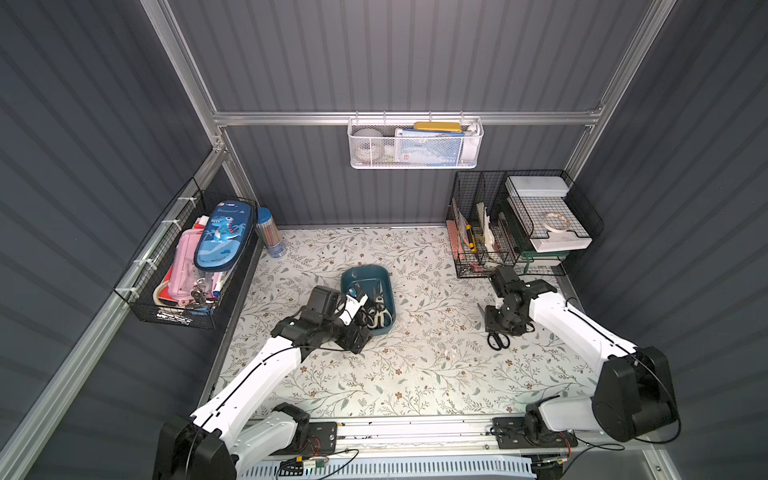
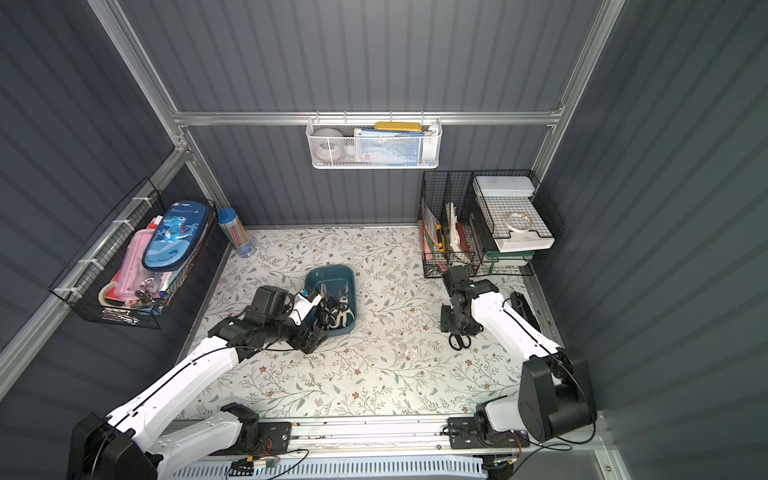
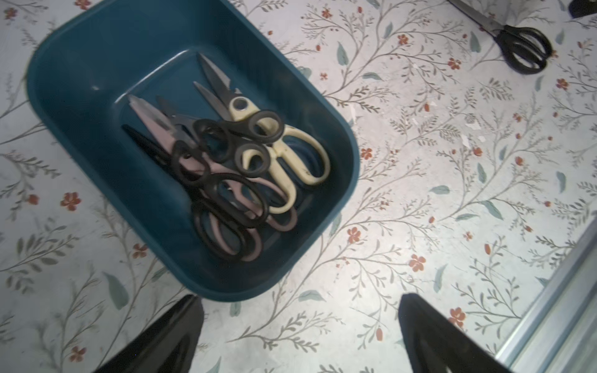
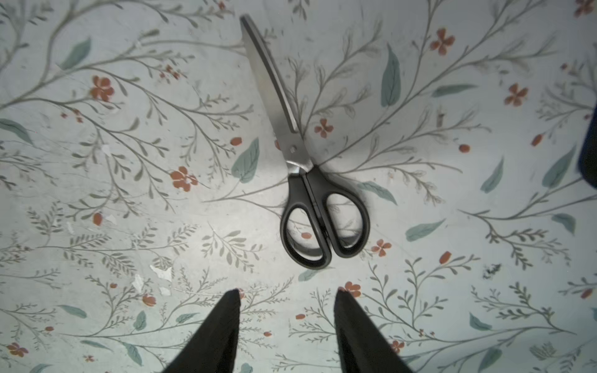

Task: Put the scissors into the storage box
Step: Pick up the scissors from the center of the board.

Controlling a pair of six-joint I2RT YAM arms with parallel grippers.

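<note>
A floral-patterned table (image 1: 415,374) is lying inside a grey-panelled enclosure. One black wire basket (image 1: 166,307) is hanging on the left wall, one black wire rack (image 1: 478,249) is standing at the back right corner, and one white mesh basket (image 1: 415,158) is hanging on the back rail.

One teal storage box (image 1: 365,274) is sitting near the table's middle in both top views. In the left wrist view it is holding a heap of scissors: one cream pair (image 3: 290,155), one pink pair (image 3: 151,119), and what appear to be three black-handled pairs (image 3: 240,129) lying across them. The overlap is hiding whatever lies beneath, so the full count cannot be told.

One loose pair (image 4: 300,168), black-handled with blades closed, is lying flat on the table, well apart from the box, toward the right.

The right gripper (image 4: 287,292) is hovering over the loose pair with fingers partly apart and empty, the tips just short of the handle loops. The left gripper (image 3: 298,300) is hanging beside the box with fingers spread wide, holding nothing.
</note>
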